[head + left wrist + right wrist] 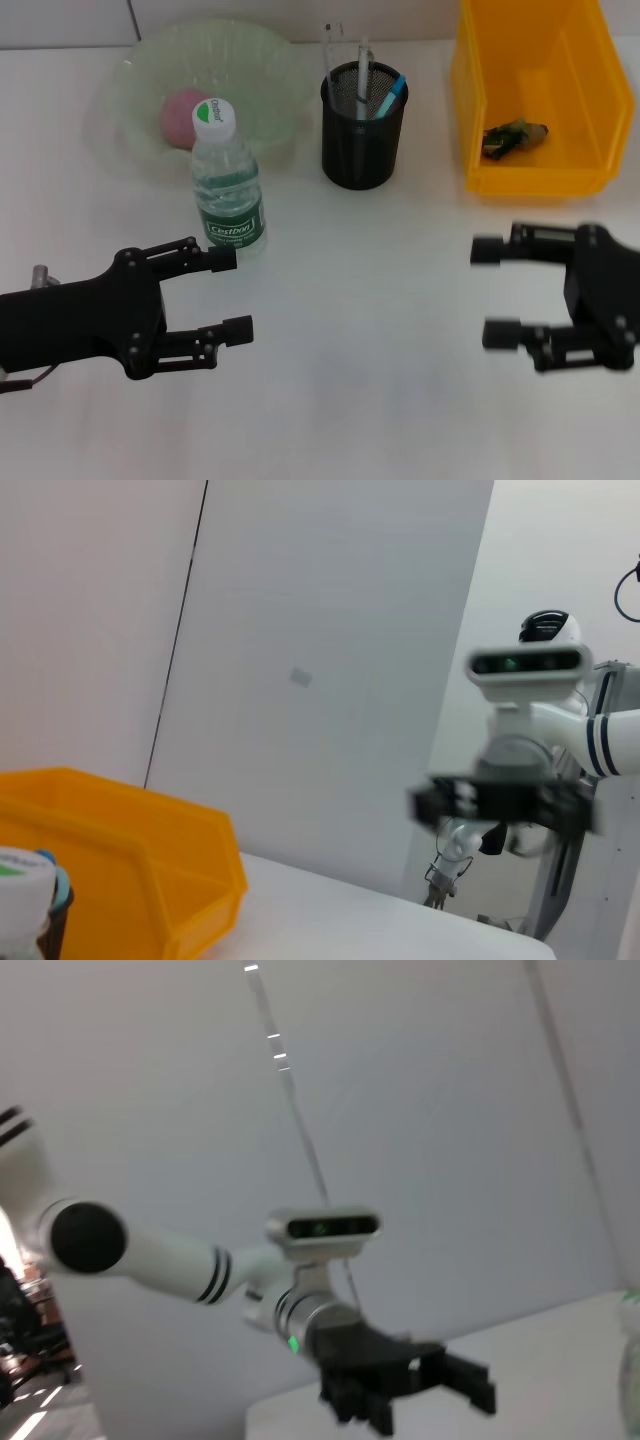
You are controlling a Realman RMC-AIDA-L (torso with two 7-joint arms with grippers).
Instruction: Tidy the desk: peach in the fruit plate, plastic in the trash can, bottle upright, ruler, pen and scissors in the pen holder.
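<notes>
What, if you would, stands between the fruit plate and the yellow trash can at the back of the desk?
In the head view, the black mesh pen holder stands between the fruit plate and the yellow trash can, apart from both.

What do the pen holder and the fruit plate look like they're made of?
Pen holder: black wire mesh, probably metal; the contents show through its fine grid. Fruit plate: translucent pale green, glass or plastic, can't tell which; the peach shows blurred through its rippled wall.

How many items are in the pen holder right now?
3 visible in the pen holder: a clear ruler at its far left, a pen beside it, and a blue-handled item at right. Others may sit hidden below the rim.
</notes>
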